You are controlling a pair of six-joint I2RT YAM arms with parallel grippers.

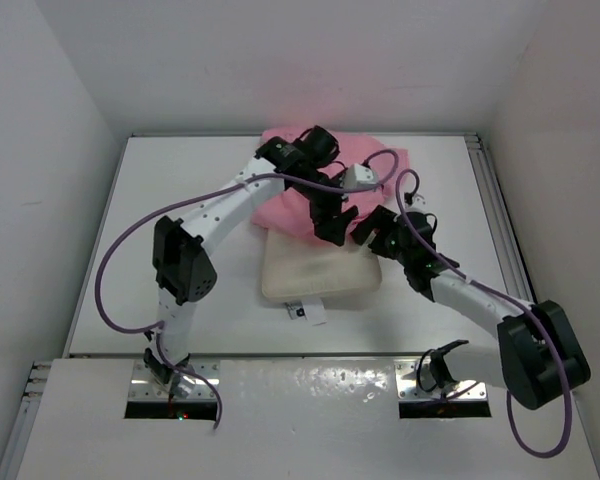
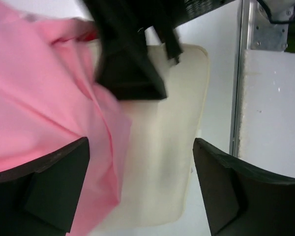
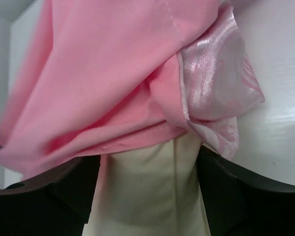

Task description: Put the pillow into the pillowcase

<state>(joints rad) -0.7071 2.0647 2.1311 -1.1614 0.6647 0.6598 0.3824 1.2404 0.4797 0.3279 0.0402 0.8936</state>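
Observation:
The cream pillow [image 1: 315, 272] lies mid-table with its white tag at the near edge. Its far end sits under the pink satin pillowcase [image 1: 285, 205], which is bunched behind it. My left gripper [image 1: 330, 228] hangs open over the line where pink cloth meets pillow. In the left wrist view its fingers [image 2: 54, 189] straddle the pillowcase edge [image 2: 49, 98] and the pillow [image 2: 162, 162], holding nothing. My right gripper [image 1: 365, 238] is at the pillow's far right end. Its jaws are wide, and the pillow [image 3: 147, 191] fills the gap between them under the pillowcase hem [image 3: 206, 93].
A blurred black part of the right arm [image 2: 130, 73] crosses close in front of the left wrist camera. White walls enclose the table on the left, back and right. A metal rail [image 1: 492, 215] runs along the right edge. The two arms nearly touch above the pillow.

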